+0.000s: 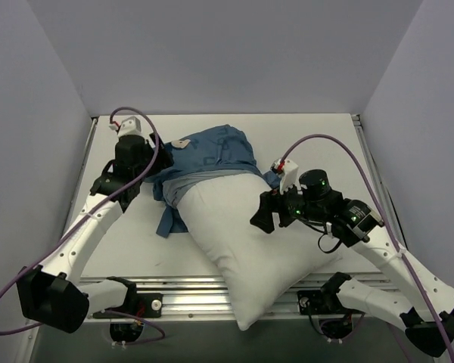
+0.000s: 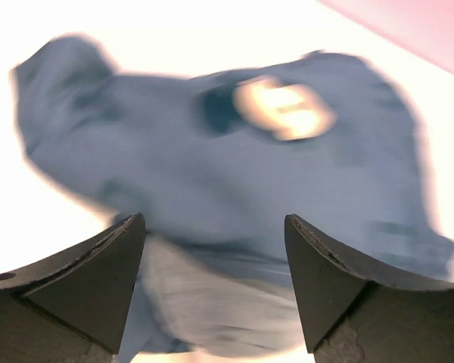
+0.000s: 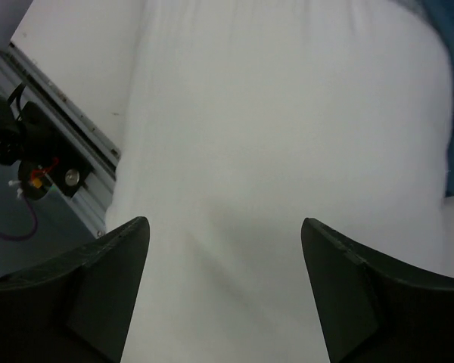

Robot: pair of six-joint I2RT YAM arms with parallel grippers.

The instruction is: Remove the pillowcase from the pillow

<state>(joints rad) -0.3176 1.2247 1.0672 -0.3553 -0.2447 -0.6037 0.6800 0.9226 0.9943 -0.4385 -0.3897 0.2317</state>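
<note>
The white pillow (image 1: 246,242) lies diagonally mid-table, its near corner overhanging the front rail. The blue pillowcase (image 1: 212,155) is bunched over its far end, with a loose flap hanging at the left. My left gripper (image 1: 153,175) is open just left of the bunched fabric; its wrist view shows the blurred blue pillowcase (image 2: 227,174) between and beyond the spread fingers (image 2: 98,280). My right gripper (image 1: 266,215) is open over the pillow's right side; its wrist view shows plain white pillow (image 3: 287,136) between the fingers (image 3: 340,287), with a sliver of blue at the right edge.
The aluminium front rail (image 1: 181,287) with the arm bases runs under the pillow's near corner. White walls close in the table at left, right and back. Purple cables loop from both arms.
</note>
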